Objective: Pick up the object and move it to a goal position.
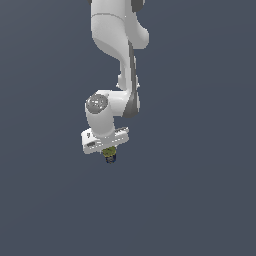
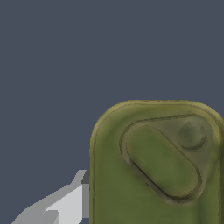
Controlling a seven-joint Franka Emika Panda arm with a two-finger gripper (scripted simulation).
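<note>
- Exterior view, surroundings: a plain dark blue-grey ground (image 1: 45,200) fills the frame on all sides, with no visible edge or marking.
- Exterior view, centre: the white arm (image 1: 117,45) descends from the upper edge, bends at a rounded grey-capped joint, and ends in the gripper (image 1: 109,150), whose broad white body lies nearly level, slightly tilted, the end toward the exterior view's right being higher.
- Exterior view, below the gripper body: the object (image 1: 110,154) protrudes directly beneath the middle of the body. Its olive-green, mottled part touches the underside, and its dark blue end points downward. It is much narrower than the body above it.
- Gripper state: the fingers themselves are hidden by the body and the object, so how wide they stand cannot be told; whether they clamp the object is likewise not visible.
- Wrist view: the object (image 2: 157,170) fills the near corner of the frame as a large olive-green form with a rounded outline and a raised oval relief. Just beside it, one pale grey finger (image 2: 65,203) appears, its edge close against the object's side.
</note>
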